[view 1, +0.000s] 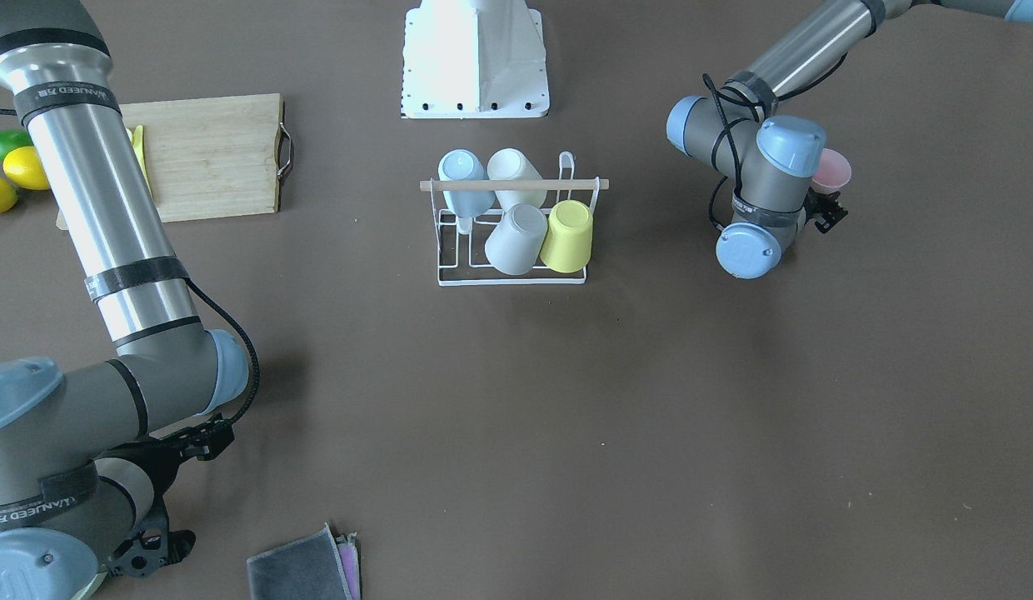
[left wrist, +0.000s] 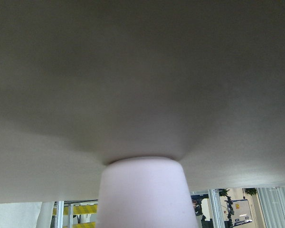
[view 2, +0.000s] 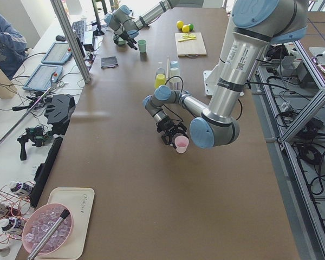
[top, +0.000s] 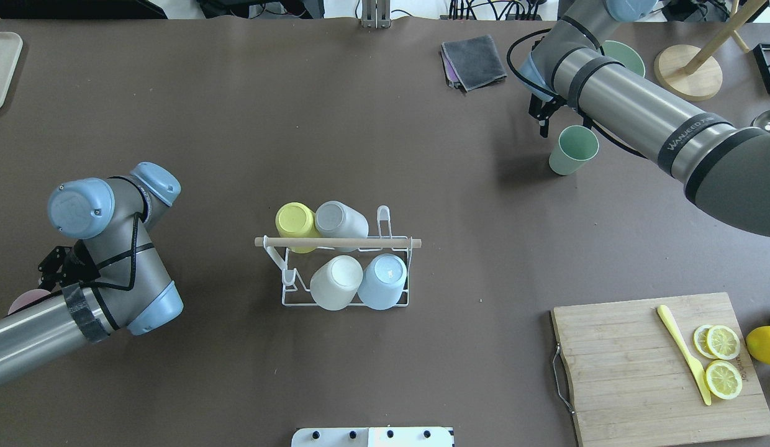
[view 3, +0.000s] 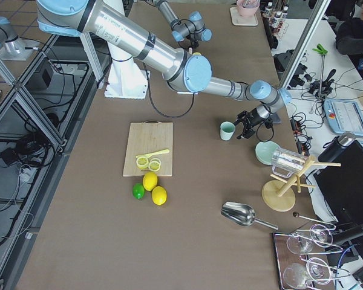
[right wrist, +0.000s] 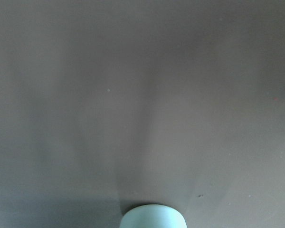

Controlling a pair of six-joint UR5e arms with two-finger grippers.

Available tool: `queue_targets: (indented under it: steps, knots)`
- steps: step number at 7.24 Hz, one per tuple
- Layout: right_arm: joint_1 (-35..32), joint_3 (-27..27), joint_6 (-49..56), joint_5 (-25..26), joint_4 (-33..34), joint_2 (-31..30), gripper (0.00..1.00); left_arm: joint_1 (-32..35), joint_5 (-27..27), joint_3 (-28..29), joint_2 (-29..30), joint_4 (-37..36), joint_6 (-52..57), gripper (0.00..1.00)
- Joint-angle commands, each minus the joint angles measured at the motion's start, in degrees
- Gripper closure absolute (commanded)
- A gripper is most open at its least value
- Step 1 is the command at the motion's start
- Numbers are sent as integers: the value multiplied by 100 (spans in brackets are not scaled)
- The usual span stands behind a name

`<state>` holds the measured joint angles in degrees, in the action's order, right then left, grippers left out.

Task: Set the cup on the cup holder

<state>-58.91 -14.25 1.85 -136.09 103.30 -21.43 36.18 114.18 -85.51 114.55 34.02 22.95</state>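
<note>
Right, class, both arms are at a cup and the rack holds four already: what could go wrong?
Crowding: the cup holder carries four cups, so a fifth could knock the yellow cup loose.
Collision: the left claw by the pink cup and the right claw by the green cup may both head for the rack.

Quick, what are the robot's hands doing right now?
Left gripper: by the pink cup; open.
Right gripper: by the green cup; open.
</note>
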Motion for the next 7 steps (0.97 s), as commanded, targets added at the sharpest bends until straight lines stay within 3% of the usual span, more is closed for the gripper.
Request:
queue_targets:
  steps: [1,5,7]
  knots:
    - [37,379,61,30,-3,182,0,-215,-10,43,-20,-10,-10,3]
    - [169,704,52,-5,-11,271,0,-243,-10,-202,-2,-132,7,3]
    - [186,819,9,-57,-3,262,0,-234,-19,-780,-370,-246,7,3]
